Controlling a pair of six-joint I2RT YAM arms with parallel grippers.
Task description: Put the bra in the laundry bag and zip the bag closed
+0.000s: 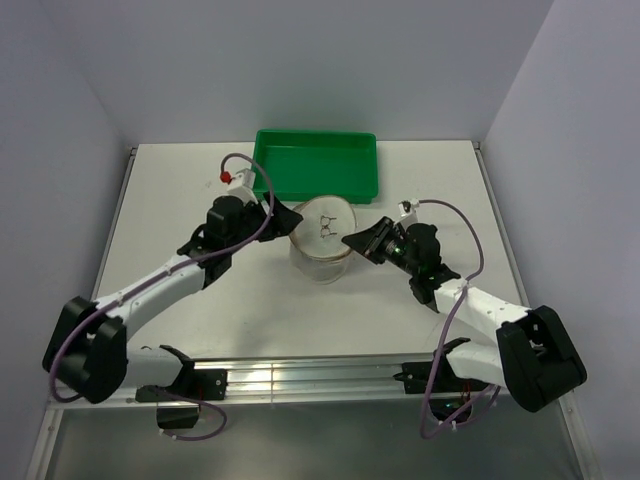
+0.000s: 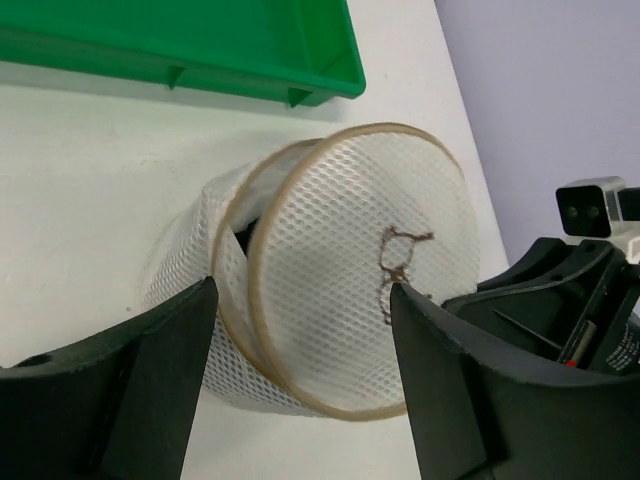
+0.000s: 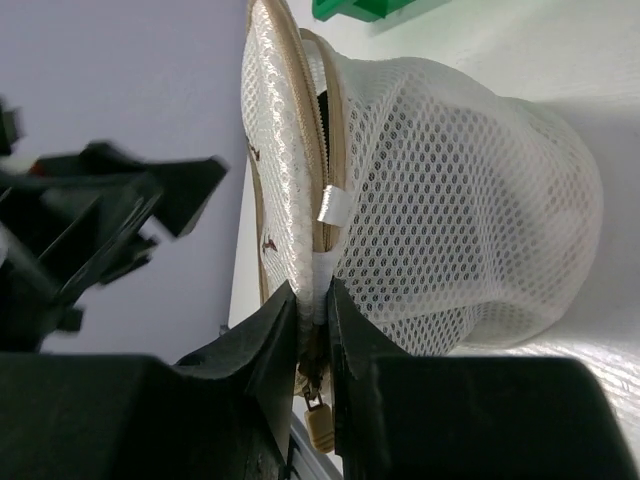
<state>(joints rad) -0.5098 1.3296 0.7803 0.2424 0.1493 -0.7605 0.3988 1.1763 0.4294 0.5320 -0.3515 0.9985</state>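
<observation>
The laundry bag (image 1: 322, 245) is a white mesh cylinder standing mid-table, its round lid tilted up with a brown stitched mark on it. My right gripper (image 1: 354, 241) is shut on the bag's zip rim (image 3: 318, 262) at its right side, and the tan zip pull (image 3: 320, 428) hangs between the fingers. My left gripper (image 1: 280, 218) is open at the bag's left, and the lid (image 2: 360, 270) lies beyond its fingers (image 2: 170, 340). The lid stands partly apart from the body. A dark sliver (image 2: 240, 236) shows in that gap. The bra is otherwise hidden.
The green tray (image 1: 318, 165) stands just behind the bag, and it also shows in the left wrist view (image 2: 200, 40). Both arms converge on the bag, and the right arm's camera and gripper (image 2: 590, 290) are close to my left fingers. Walls enclose the table.
</observation>
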